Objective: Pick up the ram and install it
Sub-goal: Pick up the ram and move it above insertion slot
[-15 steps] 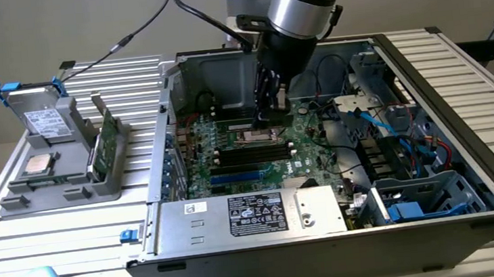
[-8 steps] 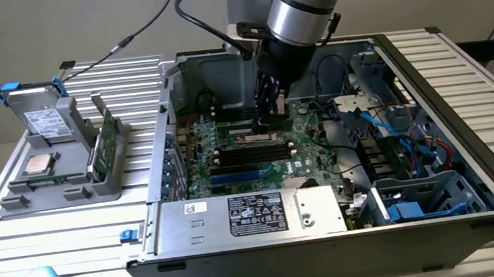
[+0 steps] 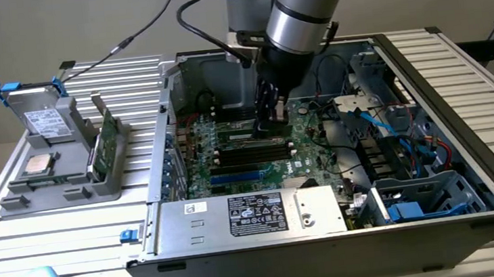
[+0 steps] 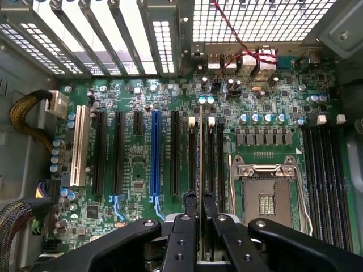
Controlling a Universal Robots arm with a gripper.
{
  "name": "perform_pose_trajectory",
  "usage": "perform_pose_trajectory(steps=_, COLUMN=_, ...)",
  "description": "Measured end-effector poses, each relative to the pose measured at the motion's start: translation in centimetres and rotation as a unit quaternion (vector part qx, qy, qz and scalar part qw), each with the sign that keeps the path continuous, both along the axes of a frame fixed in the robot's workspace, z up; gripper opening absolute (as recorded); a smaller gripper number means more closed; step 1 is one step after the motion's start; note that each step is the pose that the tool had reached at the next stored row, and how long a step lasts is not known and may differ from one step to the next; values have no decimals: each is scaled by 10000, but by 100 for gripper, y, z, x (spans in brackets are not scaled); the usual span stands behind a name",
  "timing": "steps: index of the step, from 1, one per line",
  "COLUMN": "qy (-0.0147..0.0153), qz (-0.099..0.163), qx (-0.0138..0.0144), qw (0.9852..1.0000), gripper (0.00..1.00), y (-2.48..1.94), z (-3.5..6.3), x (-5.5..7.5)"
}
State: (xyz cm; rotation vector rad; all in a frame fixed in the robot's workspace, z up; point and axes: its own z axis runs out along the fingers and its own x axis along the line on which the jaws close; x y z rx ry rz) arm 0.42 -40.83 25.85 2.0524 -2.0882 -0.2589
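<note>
I'm down inside the computer case (image 3: 466, 158) with my gripper (image 4: 200, 198) clamped on the ram (image 4: 201, 153): one finger on each flat face, the stick pinched between them. I hold it on edge, so from the wrist it reads as a thin pale line. It runs along the memory slots (image 4: 218, 164) just beside the CPU socket (image 4: 266, 195), on the socket's side toward the blue expansion slot (image 4: 155, 153). I judge that's the reason for this grip. With the board upright and its long edge parallel to the slots, the contact edge faces straight down at the motherboard.

Here's the hard part: edge-on, the ram hides its own lower edge. I can't tell whether it sits in a slot, rests on top of one, or hangs just above. Which slot of that bank it lines up with is also too close to call. The white latch tabs (image 4: 211, 120) show at the far end of the bank, but open or closed, I can't say. My fingers cover the near end of the stick, and its chips face sideways, out of sight.

In the exterior view my arm (image 3: 299, 11) comes straight down over the socket and covers the socket and parts of the ram and the bank.

Well apart from the socket, outside the case, a grey holder (image 3: 60, 177) sits on the desk (image 3: 57, 238) with a taller green card (image 3: 107, 145) standing in it.
</note>
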Motion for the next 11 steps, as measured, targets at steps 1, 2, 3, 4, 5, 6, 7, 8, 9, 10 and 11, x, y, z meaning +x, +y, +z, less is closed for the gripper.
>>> perform_pose_trajectory(steps=1, qy=0, qz=-4, qx=-6, qw=10000, gripper=15, y=0, z=-15, x=-1)
perform_pose_trajectory(steps=2, qy=-1, qz=-9, qx=-13, qw=10000, gripper=15, y=0, z=-32, x=-2)
perform_pose_trajectory(steps=3, qy=-1, qz=-13, qx=-19, qw=10000, gripper=15, y=0, z=-48, x=-3)
perform_pose_trajectory(steps=4, qy=-2, qz=-18, qx=-23, qw=10000, gripper=15, y=0, z=-64, x=-4)
perform_pose_trajectory(steps=5, qy=-2, qz=-22, qx=-27, qw=10000, gripper=15, y=0, z=-82, x=-5)
perform_pose_trajectory(steps=6, qy=-3, qz=-27, qx=-30, qw=10000, gripper=15, y=0, z=-101, x=-5)
perform_pose_trajectory(steps=7, qy=-3, qz=-32, qx=-33, qw=10000, gripper=15, y=0, z=-118, x=-6)
perform_pose_trajectory(steps=8, qy=-4, qz=-36, qx=-35, qw=10000, gripper=15, y=0, z=-137, x=-7)
perform_pose_trajectory(steps=9, qy=-4, qz=-40, qx=-38, qw=10000, gripper=15, y=0, z=-155, x=-8)
perform_pose_trajectory(steps=10, qy=-4, qz=-43, qx=-41, qw=10000, gripper=15, y=0, z=-173, x=-8)
perform_pose_trajectory(steps=11, qy=-4, qz=-46, qx=-43, qw=10000, gripper=15, y=0, z=-190, x=-9)
